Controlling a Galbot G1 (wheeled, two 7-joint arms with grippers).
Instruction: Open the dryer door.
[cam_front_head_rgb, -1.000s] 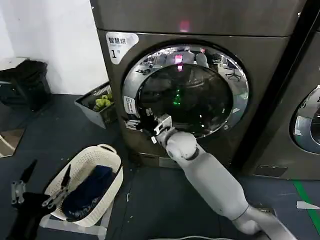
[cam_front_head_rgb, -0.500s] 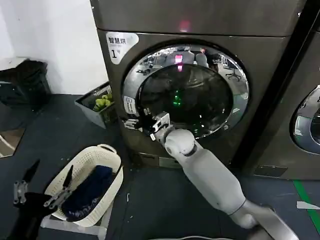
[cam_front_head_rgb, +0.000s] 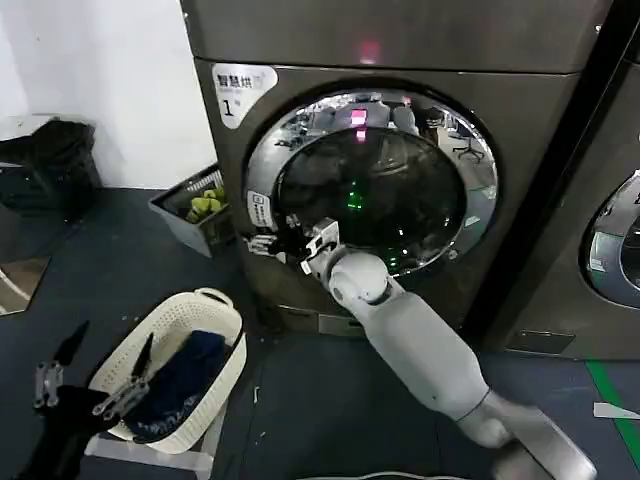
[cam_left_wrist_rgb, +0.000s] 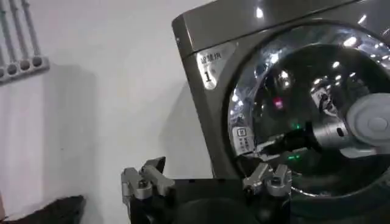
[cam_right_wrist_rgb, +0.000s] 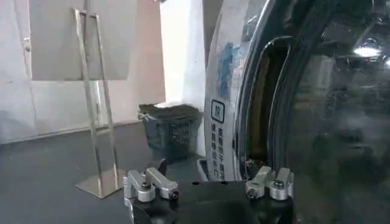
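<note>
The right pincer (cam_front_head_rgb: 283, 243), whose grip I cannot tell, sits at the left rim of the dryer door (cam_front_head_rgb: 370, 180), much nearer than the left pincer (cam_front_head_rgb: 95, 375), which hangs released.

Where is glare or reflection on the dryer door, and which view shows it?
Head view: the dryer door mirrors room lights on its chrome ring, with green and pink glints in the glass, beside the right pincer. Left wrist view: bright spots on the ring. Right wrist view: one highlight on the glass.

Right gripper (cam_front_head_rgb: 283, 244) tight against door (cam_front_head_rgb: 372, 180), lower-left rim.
Chrome ring and glass block forward travel; open floor (cam_front_head_rgb: 300, 400) below and behind it. Grey crate (cam_front_head_rgb: 190, 212) stands off to its left; white basket (cam_front_head_rgb: 170, 375) crowds the left gripper (cam_front_head_rgb: 95, 375).
</note>
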